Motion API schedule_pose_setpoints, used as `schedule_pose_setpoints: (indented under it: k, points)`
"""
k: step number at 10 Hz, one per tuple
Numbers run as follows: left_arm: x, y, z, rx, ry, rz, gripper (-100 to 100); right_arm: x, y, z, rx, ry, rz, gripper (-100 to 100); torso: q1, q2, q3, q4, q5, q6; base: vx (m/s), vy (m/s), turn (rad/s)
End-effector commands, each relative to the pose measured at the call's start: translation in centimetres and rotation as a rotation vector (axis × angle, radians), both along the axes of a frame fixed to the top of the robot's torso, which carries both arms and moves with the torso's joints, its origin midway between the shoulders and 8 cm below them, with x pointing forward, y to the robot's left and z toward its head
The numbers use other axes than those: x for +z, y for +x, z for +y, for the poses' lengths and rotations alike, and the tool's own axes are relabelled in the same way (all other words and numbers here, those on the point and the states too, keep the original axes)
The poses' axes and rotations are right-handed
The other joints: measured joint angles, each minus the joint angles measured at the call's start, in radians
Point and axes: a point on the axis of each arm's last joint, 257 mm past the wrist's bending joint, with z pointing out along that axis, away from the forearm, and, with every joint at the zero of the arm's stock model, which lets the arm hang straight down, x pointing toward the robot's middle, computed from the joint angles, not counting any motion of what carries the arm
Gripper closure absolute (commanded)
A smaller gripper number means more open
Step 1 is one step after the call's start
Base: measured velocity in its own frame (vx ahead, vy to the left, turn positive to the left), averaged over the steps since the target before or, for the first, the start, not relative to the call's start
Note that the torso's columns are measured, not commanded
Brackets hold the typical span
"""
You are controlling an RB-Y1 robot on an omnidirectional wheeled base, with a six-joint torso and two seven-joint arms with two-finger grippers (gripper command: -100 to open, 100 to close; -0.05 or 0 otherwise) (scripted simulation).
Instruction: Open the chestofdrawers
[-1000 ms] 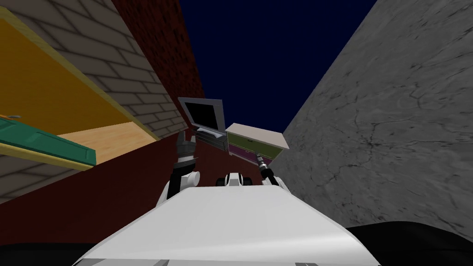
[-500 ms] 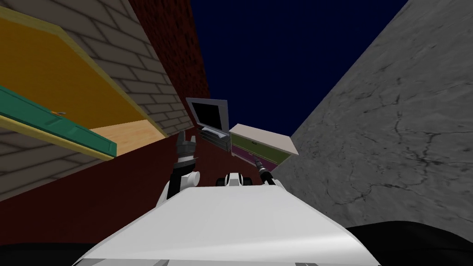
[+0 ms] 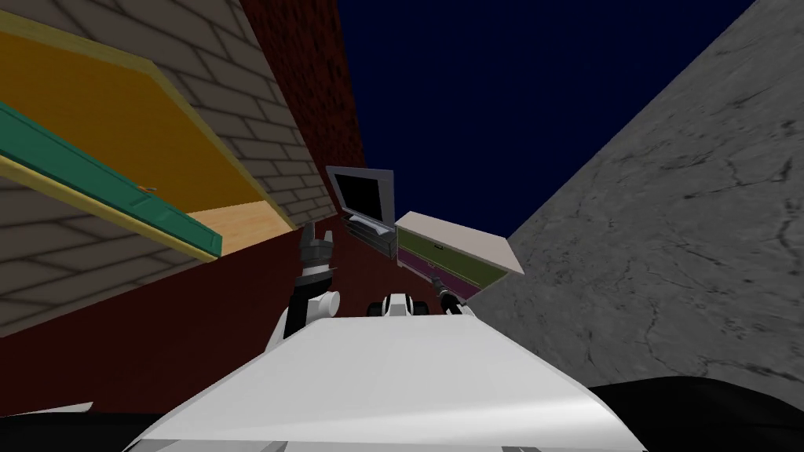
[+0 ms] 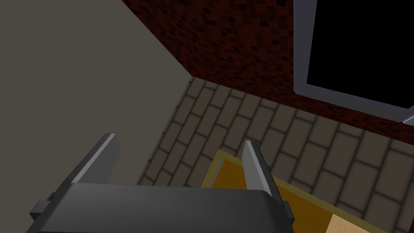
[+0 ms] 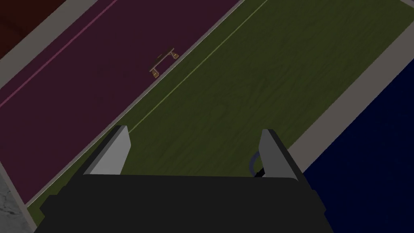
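Observation:
The chest of drawers (image 3: 459, 253) stands against the dark blue wall. It has a pale top, a green drawer front (image 5: 250, 77) and a purple drawer front (image 5: 77, 85) below it. The purple front carries a small brass handle (image 5: 163, 62). My right gripper (image 5: 194, 151) is open and points at the green front at close range, touching nothing. A dark ring-shaped handle (image 5: 254, 162) peeks out beside its finger. In the head view the right gripper (image 3: 436, 282) sits just before the chest. My left gripper (image 3: 314, 235) is raised on the left, open and empty.
A dark-screened monitor (image 3: 363, 196) on a low stand sits left of the chest, against the red brick wall. A rough grey wall (image 3: 667, 235) runs along the right. An open green door (image 3: 110, 184) and doorway lie on the left. The floor is dark red.
The whole head view has shifted: I have moved, so the chest and monitor sit further right and the green door has slid right too. The left arm holds its pose; the right gripper has moved lower in the view.

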Motion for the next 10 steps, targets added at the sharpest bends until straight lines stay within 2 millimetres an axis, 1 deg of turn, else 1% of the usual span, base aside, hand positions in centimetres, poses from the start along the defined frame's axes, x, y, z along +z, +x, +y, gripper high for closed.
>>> schedule_pose_setpoints:
  k: [1, 2, 3, 4, 5, 6, 7, 8, 9, 10]
  points:
    - [0.0, 0.0, 0.0, 0.000, 0.000, 0.000, 0, -4.6, -3.3, -1.2, 0.009, -0.081, 0.140, -100, -0.001, 0.000, -0.001, 0.000, 0.000, 0.001, 0.081, 0.005, 0.229]
    - [0.0, 0.0, 0.0, 0.000, 0.000, 0.000, 0, -5.7, -4.3, -1.9, -0.006, -0.097, 0.184, -100, -0.001, -0.001, -0.001, 0.000, 0.000, 0.000, 0.071, 0.004, 0.137]
    - [0.0, 0.0, 0.0, 0.000, 0.000, 0.000, 0, -7.3, -5.7, -2.2, 0.010, -0.141, 0.240, -100, -0.001, 0.000, 0.000, 0.000, 0.000, 0.001, 0.081, 0.007, 0.262]
    - [0.0, 0.0, 0.0, 0.000, 0.000, 0.000, 0, -8.3, -6.9, -3.0, -0.003, -0.163, 0.283, -100, -0.001, 0.000, 0.000, 0.000, 0.000, 0.000, 0.075, 0.001, 0.142]
    - [0.0, 0.0, 0.0, 0.000, 0.000, 0.000, 0, -8.5, -7.2, -3.3, -0.011, -0.169, 0.298, -100, -0.001, 0.000, 0.000, 0.000, 0.000, 0.001, 0.037, 0.000, -0.020]
    - [0.0, 0.0, 0.0, 0.000, 0.000, 0.000, 0, -10.1, -9.0, -4.1, 0.004, -0.229, 0.363, -100, -0.001, 0.002, 0.001, 0.000, 0.000, 0.001, 0.054, -0.002, 0.235]
    - [0.0, 0.0, 0.0, 0.000, 0.000, 0.000, 0, -10.5, -9.7, -4.5, -0.006, -0.238, 0.389, -100, -0.001, 0.001, 0.000, 0.000, 0.000, 0.000, 0.058, -0.001, 0.150]
    - [0.0, 0.0, 0.0, 0.000, 0.000, 0.000, 0, -10.7, -10.0, -4.8, -0.013, -0.243, 0.401, -100, -0.001, 0.000, 0.000, 0.000, 0.000, 0.001, 0.026, 0.004, -0.010]
    - [0.0, 0.0, 0.0, 0.000, 0.000, 0.000, 0, -12.1, -11.9, -5.7, 0.003, -0.307, 0.465, -100, -0.001, 0.001, 0.000, 0.000, 0.000, 0.001, 0.044, 0.004, 0.273]
    - [0.0, 0.0, 0.0, 0.000, 0.000, 0.000, 0, -12.3, -12.6, -6.2, -0.010, -0.318, 0.490, -100, -0.001, 0.000, 0.000, 0.000, 0.000, 0.000, 0.052, -0.002, 0.153]
